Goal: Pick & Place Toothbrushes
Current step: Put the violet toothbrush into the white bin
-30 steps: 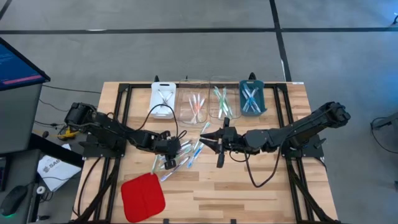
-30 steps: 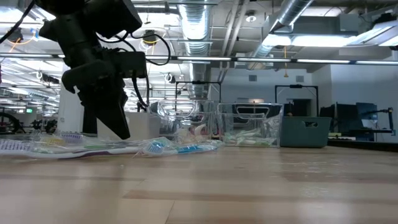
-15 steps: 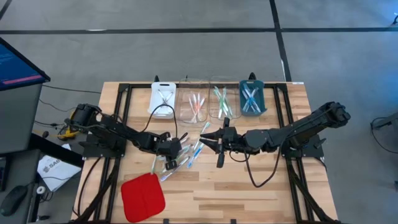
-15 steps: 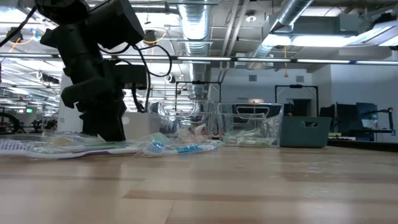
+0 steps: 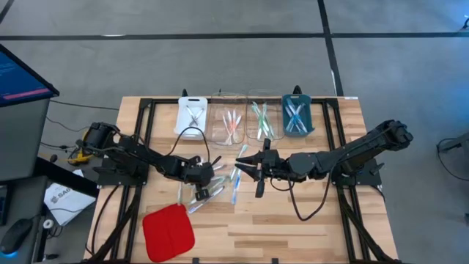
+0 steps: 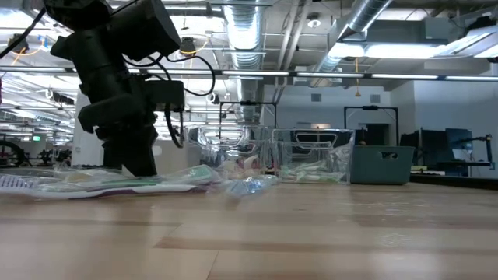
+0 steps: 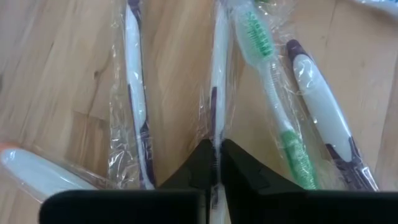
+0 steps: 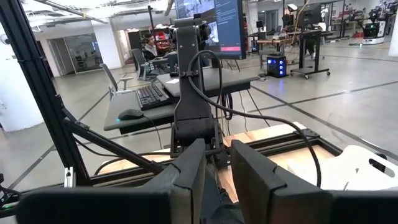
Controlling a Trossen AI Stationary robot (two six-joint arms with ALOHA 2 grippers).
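From above, I'm keeping the left end effector low over the loose toothbrushes on the worktop — the right end effector is waiting just beside the pile, its fingers a little apart with nothing seen between them. Level with the worktop, the left arm is standing among the wrapped brushes. Through the left wrist, the fingers are pinching one wrapped purple-accented toothbrush by its handle, I judge for lifting toward the trays.

Even overhead light is flooding the scene, with ceiling strips glaring brightly. Plastic wrappers just ahead of the left arm's closed jaws are glinting. The foreground tabletop is blurring softly; shadows are staying faint.
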